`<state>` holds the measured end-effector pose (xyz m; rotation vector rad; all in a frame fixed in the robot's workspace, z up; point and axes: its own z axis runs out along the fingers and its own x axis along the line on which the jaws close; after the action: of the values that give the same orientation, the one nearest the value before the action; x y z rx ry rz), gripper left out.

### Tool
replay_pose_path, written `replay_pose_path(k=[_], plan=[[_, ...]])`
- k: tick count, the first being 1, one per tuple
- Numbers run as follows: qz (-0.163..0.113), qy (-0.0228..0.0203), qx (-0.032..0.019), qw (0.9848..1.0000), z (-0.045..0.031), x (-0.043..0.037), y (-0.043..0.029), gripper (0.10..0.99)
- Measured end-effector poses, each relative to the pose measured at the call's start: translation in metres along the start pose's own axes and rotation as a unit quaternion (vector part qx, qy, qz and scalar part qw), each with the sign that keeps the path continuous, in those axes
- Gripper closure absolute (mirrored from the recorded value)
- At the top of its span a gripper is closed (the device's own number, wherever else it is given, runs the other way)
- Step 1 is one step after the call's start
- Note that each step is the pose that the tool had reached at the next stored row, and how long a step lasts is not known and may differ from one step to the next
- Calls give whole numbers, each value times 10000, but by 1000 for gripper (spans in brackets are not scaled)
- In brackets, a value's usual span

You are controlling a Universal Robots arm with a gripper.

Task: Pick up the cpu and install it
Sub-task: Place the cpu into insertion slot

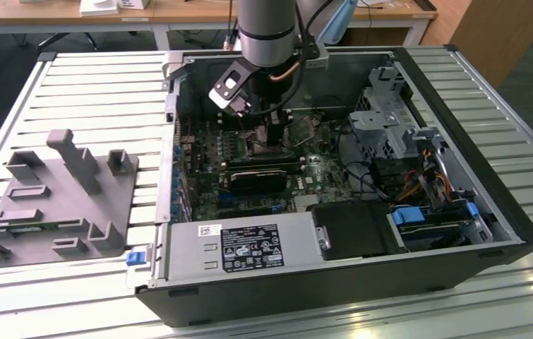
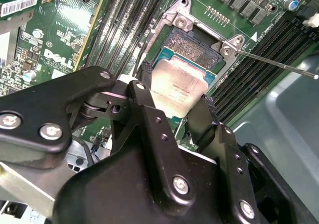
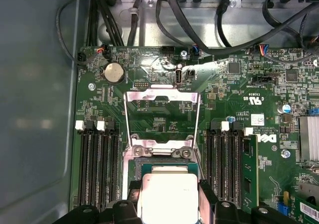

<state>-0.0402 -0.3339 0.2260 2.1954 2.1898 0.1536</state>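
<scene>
Cpu [image 2: 180, 87], with its silver top up, is clamped between the two black fingers [image 2: 144, 104] of the gripper [image 2: 175, 90], which press on its opposite edges. The cpu is just over the open socket [image 2: 197, 50] on the green motherboard [image 2: 65, 30]; I cannot tell if it already touches the socket. The metal load frame [image 3: 162, 95] is folded back. In the exterior view the arm [image 1: 266, 28] reaches down into the computer case [image 1: 342, 282], and a grey fixture [image 1: 54, 205] lies on the table [image 1: 97, 92] at the exterior view's left.
</scene>
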Motion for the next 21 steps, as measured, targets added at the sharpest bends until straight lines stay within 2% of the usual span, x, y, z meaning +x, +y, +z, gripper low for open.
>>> replay_pose_path(k=[10, 21], plan=[[-25, 9, 1, 10000, 38, -1, -5, 549], [-32, 14, 3, 10000, 160, 1, -28, 549]])
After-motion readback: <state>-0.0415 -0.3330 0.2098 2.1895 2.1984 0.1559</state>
